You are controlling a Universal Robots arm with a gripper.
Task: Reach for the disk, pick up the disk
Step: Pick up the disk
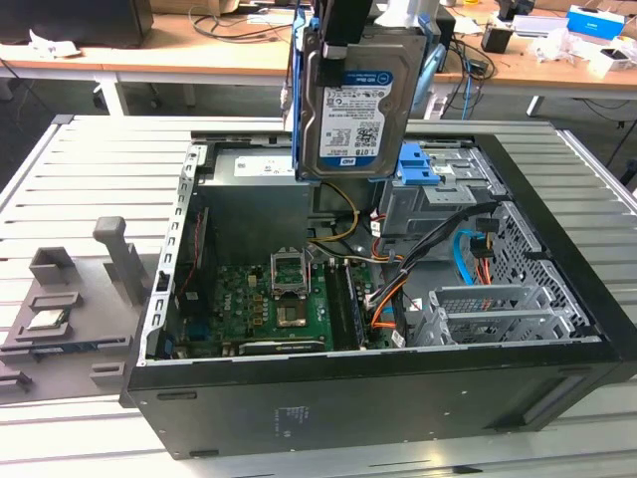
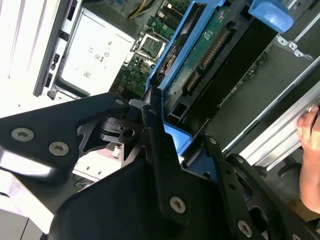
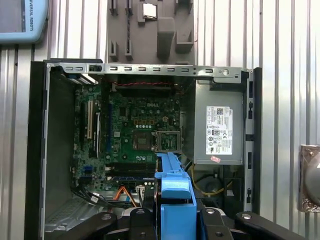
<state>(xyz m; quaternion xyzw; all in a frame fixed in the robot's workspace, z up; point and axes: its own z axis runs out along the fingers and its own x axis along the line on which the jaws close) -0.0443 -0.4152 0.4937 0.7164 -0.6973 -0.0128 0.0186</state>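
In the exterior view, the end effector (image 1: 348, 25) is gripping the disk (image 1: 353, 105) by its upper end. The disk is hanging straight below it, above the far side of the open computer case (image 1: 398, 398), which is resting on the slatted surface (image 1: 90, 169). The disk's long axis is running up and down, its labelled face is looking out toward the camera, and its lower edge is touching nothing inside the case.

In the second wrist view, the end effector (image 2: 172, 132) is clamping narrowly on the blue frame of the disk (image 2: 200, 55), one finger on each side. The green circuit-board face is showing, and the disk is reaching directly away from the end effector toward the case's interior.

In the first wrist view, the end effector (image 3: 172, 215) is pinching the disk (image 3: 172, 190) by its blue frame. The case's motherboard (image 3: 140, 130) and power supply (image 3: 220, 130) are lying side by side beyond it.

Judging from this, the grasp is holding and the disk is sitting in line with the end effector, clear of the case.
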